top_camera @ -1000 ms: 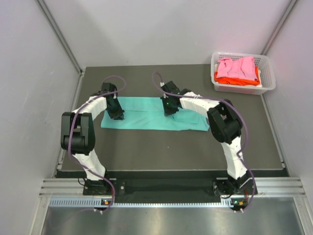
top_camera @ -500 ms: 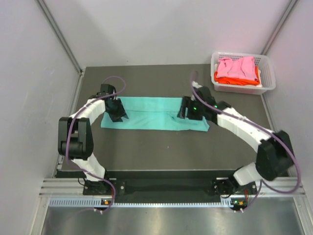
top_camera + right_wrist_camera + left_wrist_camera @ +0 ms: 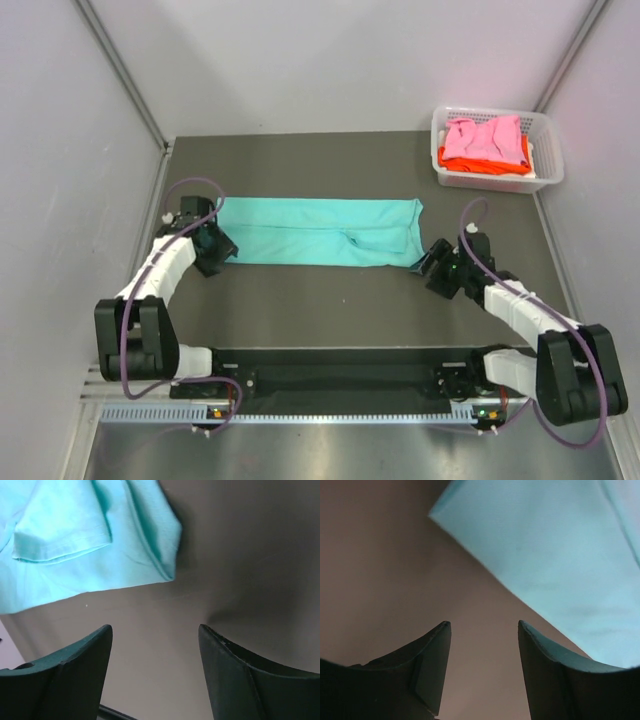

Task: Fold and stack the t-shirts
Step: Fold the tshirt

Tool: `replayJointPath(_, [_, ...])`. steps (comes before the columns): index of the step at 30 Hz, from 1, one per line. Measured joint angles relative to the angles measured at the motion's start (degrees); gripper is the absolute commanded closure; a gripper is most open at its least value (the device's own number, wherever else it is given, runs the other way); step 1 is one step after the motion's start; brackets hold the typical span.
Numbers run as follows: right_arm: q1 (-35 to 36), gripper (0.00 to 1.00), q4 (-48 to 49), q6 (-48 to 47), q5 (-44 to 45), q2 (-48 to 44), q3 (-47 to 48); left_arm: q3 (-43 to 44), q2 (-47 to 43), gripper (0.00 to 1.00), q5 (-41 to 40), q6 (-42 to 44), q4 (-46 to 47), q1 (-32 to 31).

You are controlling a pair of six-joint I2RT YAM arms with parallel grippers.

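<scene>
Teal t-shirt (image 3: 318, 232) lies flat on the dark surface (image 3: 330, 300) as a long folded strip, running left to right across the middle.

My left end effector (image 3: 222, 247) sits low, just beside the strip's left end. Fingers are apart with nothing between them; in the wrist view only bare surface shows in the gap (image 3: 482, 625), with the cloth's corner ahead and to the right.

My right end effector (image 3: 425, 262) is just off the strip's near right corner, fingers apart and empty (image 3: 155, 627), a folded sleeve visible ahead.

Pink t-shirt (image 3: 485, 137) lies on top of the orange t-shirt (image 3: 480, 160) in the white basket (image 3: 545, 150) at the far right corner.
</scene>
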Motion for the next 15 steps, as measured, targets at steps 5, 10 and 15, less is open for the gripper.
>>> replayJointPath(5, [-2.1, 0.30, 4.3, 2.0, -3.1, 1.7, -2.3, -2.7, 1.5, 0.40, -1.2, -1.2, 1.0, 5.9])
replayJointPath(10, [-2.8, 0.28, 7.9, 2.5, -5.2, 2.1, -3.6, -2.7, 6.6, 0.39, 0.1, -0.5, 5.0, 9.3])
replayJointPath(15, [-3.1, 0.25, 10.1, 2.6, -7.5, 3.0, -4.1, -2.1, 9.2, 0.39, 0.9, -0.1, 7.0, 9.9])
